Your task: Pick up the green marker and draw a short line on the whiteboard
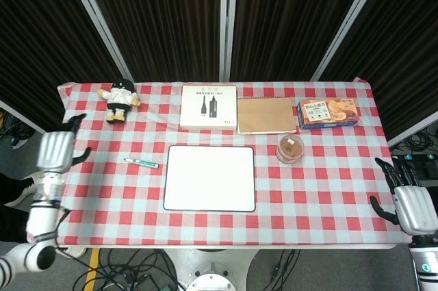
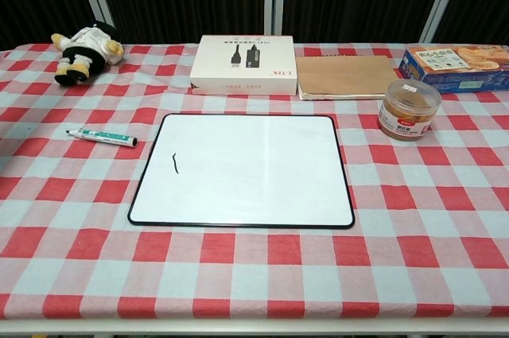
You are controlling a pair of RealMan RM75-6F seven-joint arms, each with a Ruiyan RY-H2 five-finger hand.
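The green marker lies flat on the checked cloth just left of the whiteboard. A short dark line shows on the board's left part in the chest view. My left hand is off the table's left edge, fingers apart, holding nothing, well away from the marker. Beyond the table's right front corner my right hand is also spread and empty. Neither hand appears in the chest view.
Along the back stand a plush doll, a white box, a brown notebook and a biscuit box. A round jar sits right of the whiteboard.
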